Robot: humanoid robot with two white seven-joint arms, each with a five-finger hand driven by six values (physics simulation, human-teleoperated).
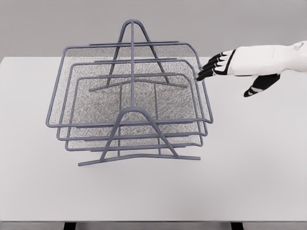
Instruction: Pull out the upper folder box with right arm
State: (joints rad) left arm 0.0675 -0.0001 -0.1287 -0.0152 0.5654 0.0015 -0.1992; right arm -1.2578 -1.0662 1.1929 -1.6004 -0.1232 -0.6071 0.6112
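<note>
Near edge: bare white table (249,182), pale and flat, running back to a grey wall. Two dark legs or brackets show under its front lip.

Middle ground: grey wire rack (132,120) standing on the table, left of centre. Its base rail lies closest, a long bar along the tabletop with an arched A-shaped upright rising from it; a matching A-shaped upright stands at the back, its peak the highest point of the rack. Three mesh-bottomed trays are stacked inside the frame, seen from above. The bottom tray (86,146) and middle tray (64,134) show only as nested rims, each peeking out below the one above. The top tray (55,103) is the widest in view, its rim a rounded rectangle, seated in the rack and roughly lined up with the two beneath it.

Further back, right: right hand (225,64) reaches in from the right edge on a white forearm, level with the top tray's rear right corner. Fingers are black-tipped, stretched out straight and close together, pointing left; thumb hangs down and away, apart from the fingers. Fingertips (204,73) sit right at the rim's corner wire; cannot tell whether they touch it. Nothing is gripped.
</note>
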